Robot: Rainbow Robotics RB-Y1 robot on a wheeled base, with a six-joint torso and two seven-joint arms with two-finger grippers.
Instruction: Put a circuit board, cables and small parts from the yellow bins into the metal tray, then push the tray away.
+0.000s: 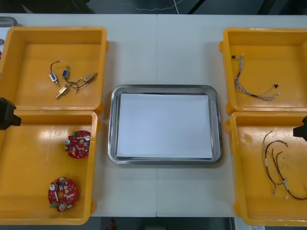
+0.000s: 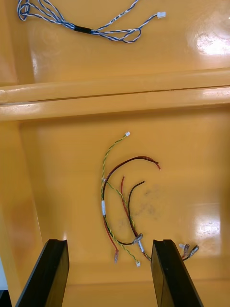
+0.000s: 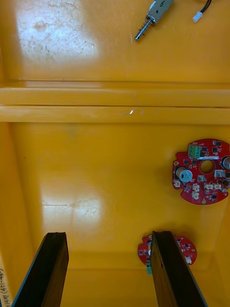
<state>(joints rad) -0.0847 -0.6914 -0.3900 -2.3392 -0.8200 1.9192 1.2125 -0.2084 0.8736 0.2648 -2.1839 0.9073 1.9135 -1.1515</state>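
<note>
Nothing in the shiny metal tray [image 1: 113, 125] so far: it sits white inside, mid-table. The left gripper [image 3: 108, 235] hangs over the near left yellow plastic bin [image 1: 29, 158], jaws wide apart. The right gripper [image 2: 109, 242] is over the near right yellow bin [image 1: 249, 191], jaws apart too, above the tangled red, yellow and black cables [image 2: 122, 201]. For the round red circuit board [image 3: 202, 171], I'd shift across first. It lies flat beyond one jaw, studded with small components, so pinch the rim.
</note>
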